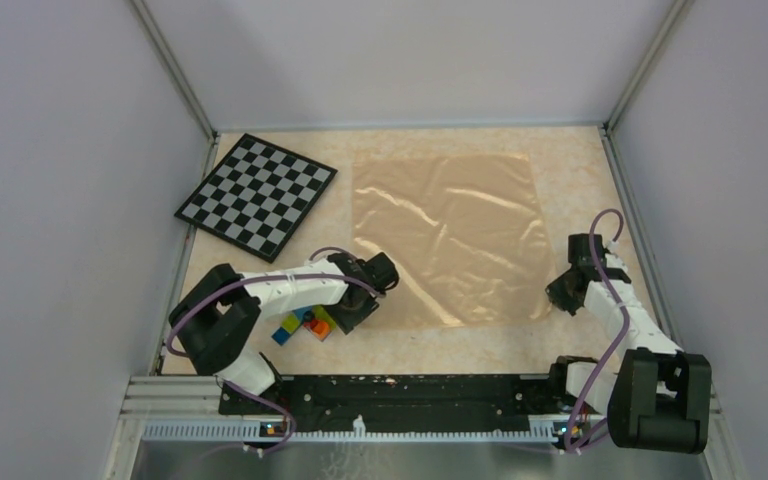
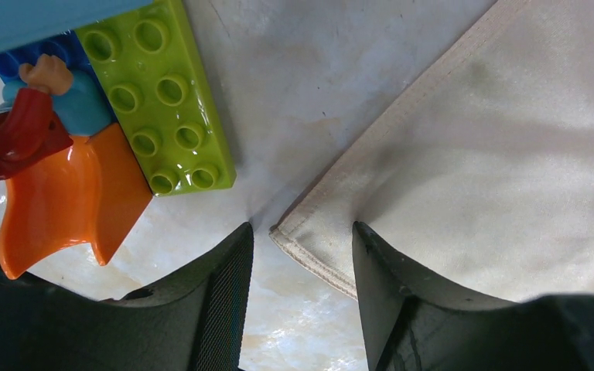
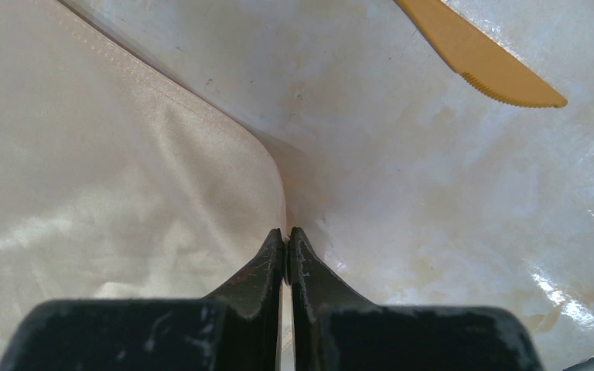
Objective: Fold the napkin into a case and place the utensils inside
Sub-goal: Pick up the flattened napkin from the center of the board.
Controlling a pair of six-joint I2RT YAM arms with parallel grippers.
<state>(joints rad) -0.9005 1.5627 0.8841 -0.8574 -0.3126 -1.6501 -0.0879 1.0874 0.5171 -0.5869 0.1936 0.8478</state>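
The peach-orange napkin (image 1: 450, 235) lies spread flat in the middle of the table, unfolded. My left gripper (image 1: 368, 302) is at its near left corner. In the left wrist view that gripper (image 2: 302, 239) is open and the hemmed corner (image 2: 317, 239) lies between the jaws, with one finger (image 2: 390, 286) resting on the cloth and the other on bare table. My right gripper (image 1: 560, 293) is at the near right corner, and its jaws (image 3: 287, 236) are shut on the napkin's edge (image 3: 201, 116). An orange-yellow knife (image 3: 483, 62) lies just beyond it, one of the utensils.
A cluster of coloured toy bricks (image 1: 305, 325) sits right beside the left gripper, with a green brick (image 2: 158, 100) and an orange piece (image 2: 69, 201) close to its finger. The checkerboard (image 1: 257, 193) lies at the back left. Metal frame rails border the table.
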